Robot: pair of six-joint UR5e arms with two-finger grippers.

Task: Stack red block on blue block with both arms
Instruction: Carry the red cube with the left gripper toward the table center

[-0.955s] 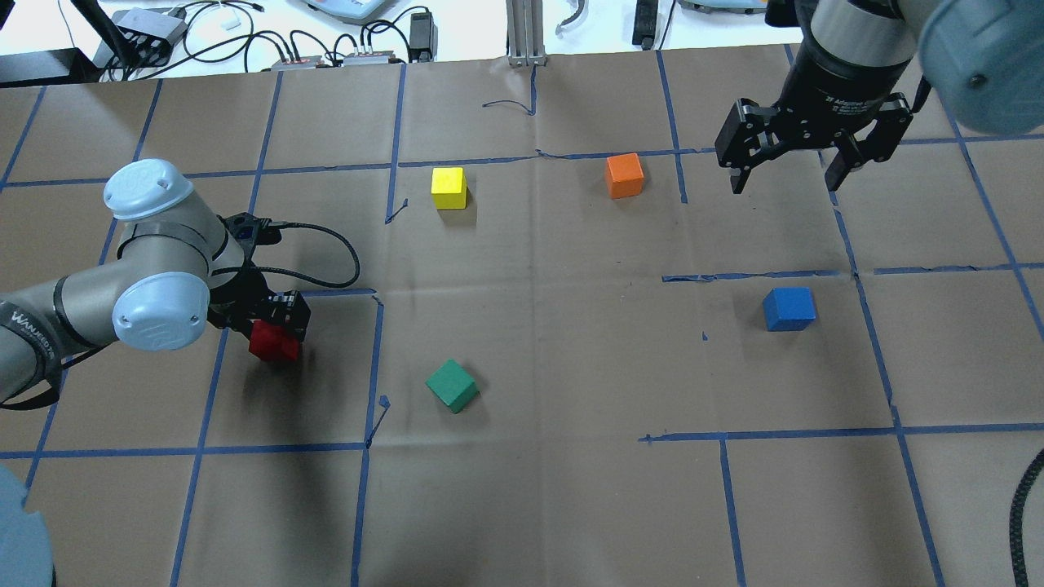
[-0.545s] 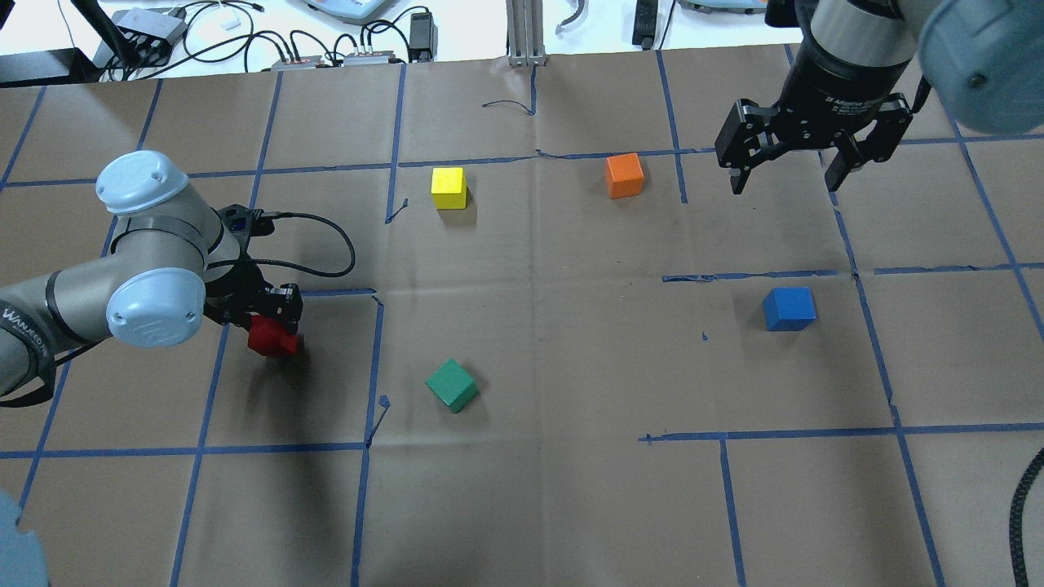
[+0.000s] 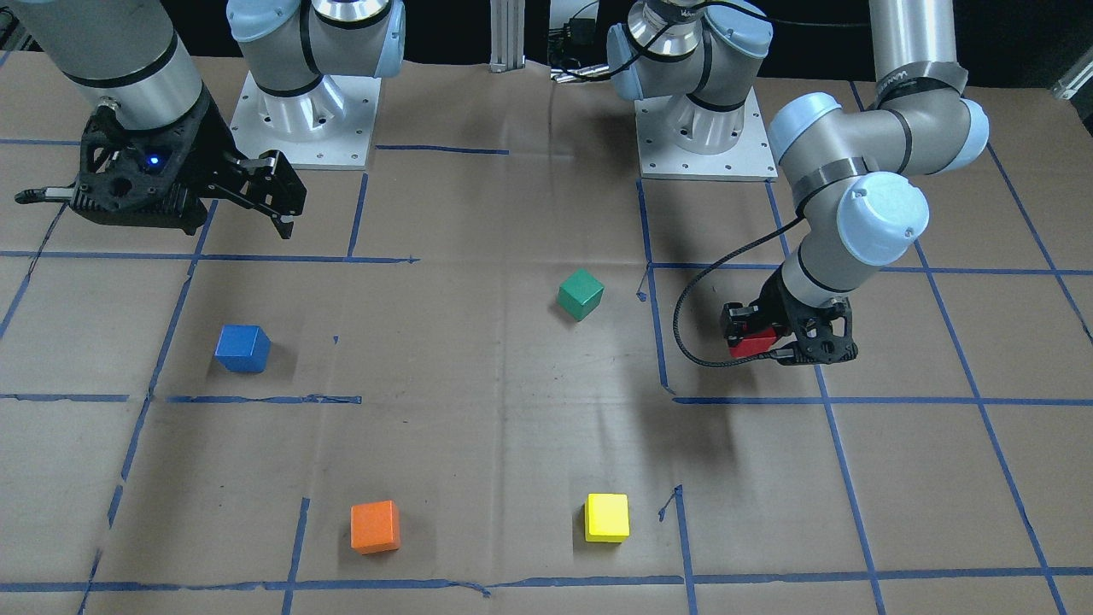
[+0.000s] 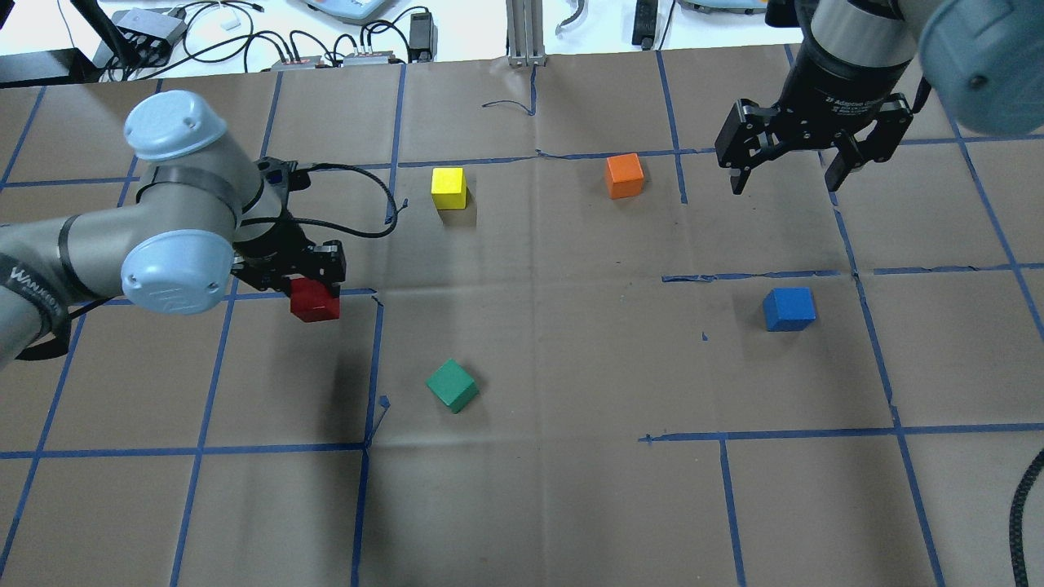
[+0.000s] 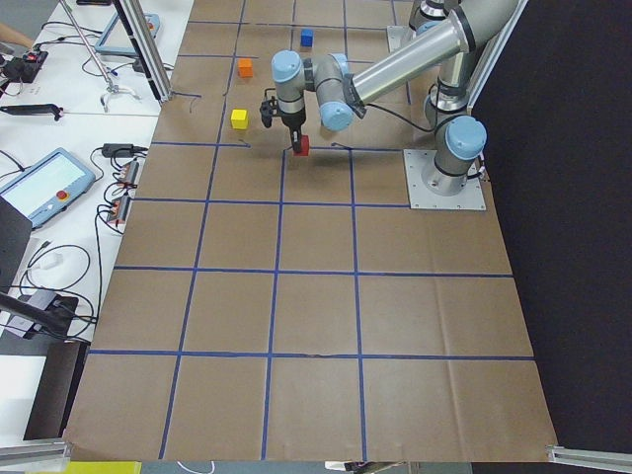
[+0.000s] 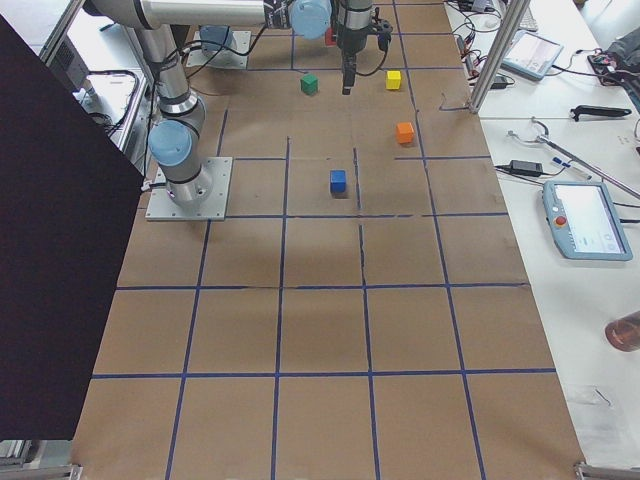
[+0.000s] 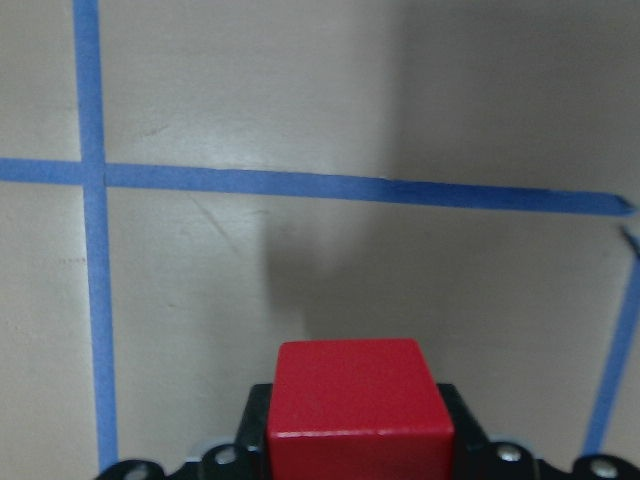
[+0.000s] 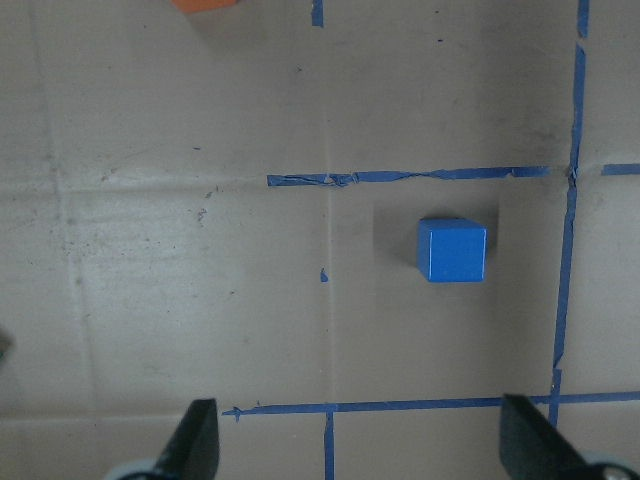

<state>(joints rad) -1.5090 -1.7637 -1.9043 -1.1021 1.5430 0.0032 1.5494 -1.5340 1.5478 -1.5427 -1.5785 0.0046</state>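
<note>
My left gripper [image 4: 314,281] is shut on the red block [image 4: 314,302] and holds it above the brown paper, on the left side of the overhead view. The red block also shows in the front view [image 3: 751,344], under the left gripper [image 3: 768,337], and fills the bottom of the left wrist view [image 7: 355,410]. The blue block [image 4: 789,309] sits alone on the paper at the right, and shows in the front view [image 3: 242,348] and the right wrist view [image 8: 452,250]. My right gripper [image 4: 787,171] hangs open and empty, high above the table beyond the blue block.
A green cube [image 4: 451,385] lies between the two task blocks, near the front. A yellow cube [image 4: 449,187] and an orange cube [image 4: 625,175] sit farther back. Blue tape lines grid the paper. Cables and devices [image 4: 147,33] lie beyond the far edge.
My left arm has lifted the red block and carried it right and toward the far side. The right arm has stayed in place.
</note>
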